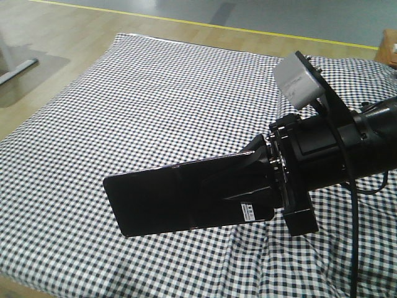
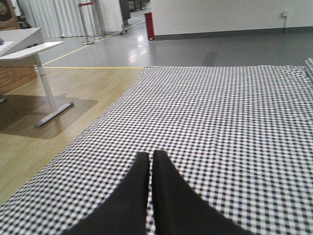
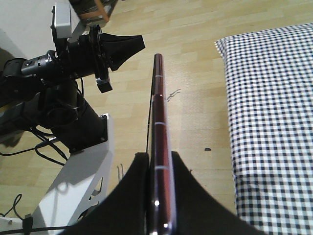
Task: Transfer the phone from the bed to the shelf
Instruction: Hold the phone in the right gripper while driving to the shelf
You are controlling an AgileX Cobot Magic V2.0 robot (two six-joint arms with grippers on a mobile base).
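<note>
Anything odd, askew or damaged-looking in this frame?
The phone, clamped by one end in the right end effector, shows a crease across its middle, possibly a fold hinge rather than damage. The bed cloth is wrinkled beneath it. Nothing else stands out.

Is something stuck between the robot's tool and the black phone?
No. The right tool already pinches the phone, holding it above the bed. The shelf is not in view, so the way there cannot be judged.

phone (image 1: pixel 167 202): glossy black slab, pinkish metallic edge, white sticker, clamped at one end in right claw (image 1: pixel 214 186), sticking out level above bed (image 1: pixel 155 93). Bed cloth: wrinkled black-white gingham.
</note>
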